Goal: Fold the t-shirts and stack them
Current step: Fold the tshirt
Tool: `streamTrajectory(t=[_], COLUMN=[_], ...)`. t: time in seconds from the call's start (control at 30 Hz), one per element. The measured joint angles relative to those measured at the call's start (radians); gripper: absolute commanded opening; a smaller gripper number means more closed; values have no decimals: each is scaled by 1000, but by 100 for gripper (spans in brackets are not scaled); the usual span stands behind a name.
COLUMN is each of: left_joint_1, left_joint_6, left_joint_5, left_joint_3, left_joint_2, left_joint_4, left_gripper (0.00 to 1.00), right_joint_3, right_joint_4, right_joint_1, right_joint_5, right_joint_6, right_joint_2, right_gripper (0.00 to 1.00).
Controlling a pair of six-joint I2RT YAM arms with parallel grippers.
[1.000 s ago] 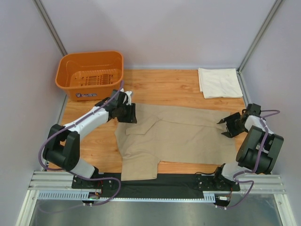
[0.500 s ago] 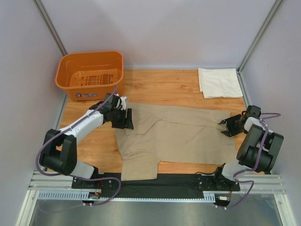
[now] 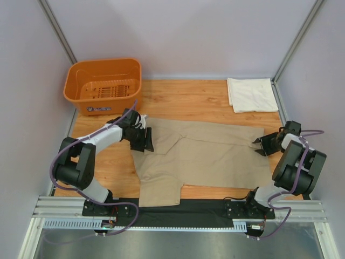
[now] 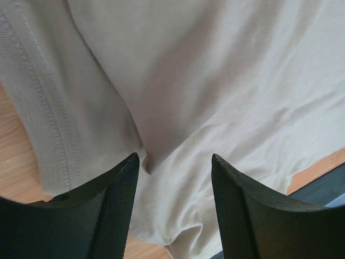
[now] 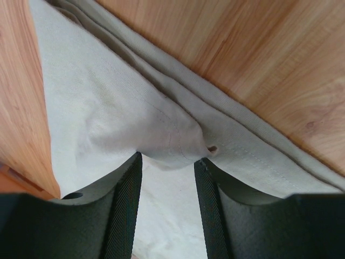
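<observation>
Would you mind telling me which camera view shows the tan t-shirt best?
The top external view: the whole tan t-shirt shows, spread out. The left wrist view shows only part of it, with folds and a stitched hem; the right wrist view, just a bunched edge.

left gripper point(image 3: 145, 140) slid nearer over tan shirt point(image 3: 210, 156); right gripper point(image 3: 259, 145) seemingly narrowed.

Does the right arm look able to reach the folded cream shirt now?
Probably yes. The cream shirt lies on the table straight beyond the right tool, with nothing between them. But that tool straddles a bunched edge of the tan shirt, so it must leave it first.
</observation>
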Motion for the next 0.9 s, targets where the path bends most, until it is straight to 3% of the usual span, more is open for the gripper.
streamTrajectory(t=[0.2, 0.37, 0.43, 0.57, 0.73, 0.9], left_joint_1=[0, 0, 0, 0, 1, 11], left_joint_6=[-1, -9, -16, -35, -49, -74], left_joint_5=[-43, -37, -32, -24, -18, -8], left_joint_3=[8, 16, 23, 38, 97, 163], left_joint_2=[2, 15, 28, 46, 63, 62], left_joint_4=[-12, -12, -10, -13, -34, -55], left_gripper=[64, 53, 42, 0, 0, 0], right_joint_3=[15, 25, 31, 46, 90, 183], right_joint_4=[2, 3, 3, 2, -8, -40], right_joint_1=[-2, -2, -2, -2, -2, -2], right_joint_5=[-7, -7, -8, -10, -10, -9], right_joint_6=[0, -7, -10, -24, -51, -95], right_joint_2=[27, 39, 47, 61, 80, 114], right_gripper=[39, 35, 32, 20, 7, 2])
